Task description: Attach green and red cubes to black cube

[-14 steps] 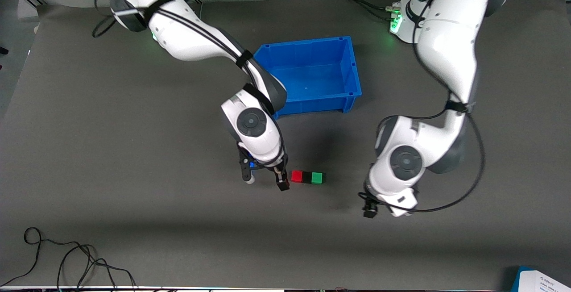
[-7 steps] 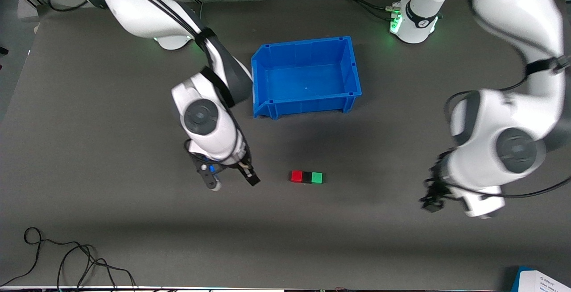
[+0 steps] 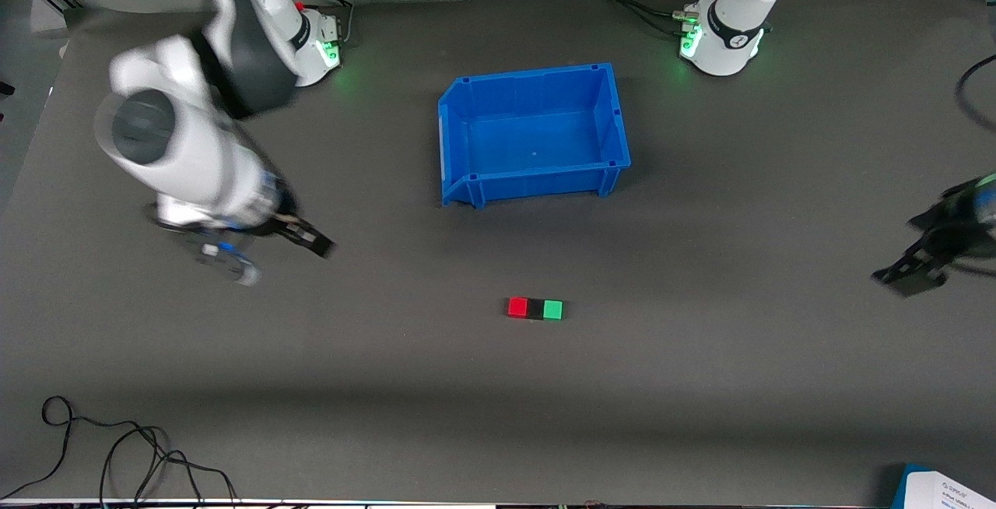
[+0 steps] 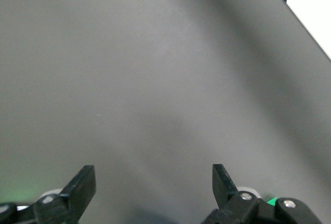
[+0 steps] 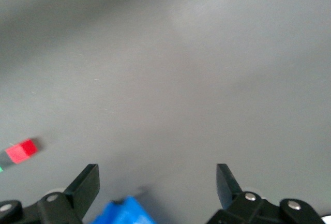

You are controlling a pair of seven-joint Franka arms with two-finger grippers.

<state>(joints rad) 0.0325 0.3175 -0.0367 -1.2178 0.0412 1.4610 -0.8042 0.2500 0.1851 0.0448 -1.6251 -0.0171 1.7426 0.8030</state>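
A dark grey mat [image 3: 700,384] covers the worktop. Three tiny cubes sit on it in one short row, all touching. The red cube [image 3: 517,307] is at the end toward the right arm. The black cube [image 3: 535,308] is in the middle. The green cube [image 3: 552,309] is at the end toward the left arm. The row lies nearer to the front camera than the blue bin [image 3: 615,116].

The right pincer [image 3: 268,254] hangs over bare mat toward the right arm's end of the worktop, well apart from the cubes. Its two fingers stand wide apart and hold nothing. In the right wrist view the red cube [image 5: 23,150] shows far off at the edge, and a bit of the blue bin [image 5: 124,212] too.

The left pincer [image 3: 914,274] hangs over bare mat at the left arm's end of the worktop, also well apart from the cubes. Its fingers [image 4: 83,185] are spread wide too, with nothing between them. The left wrist view shows grey mat and a bright white area past its edge.
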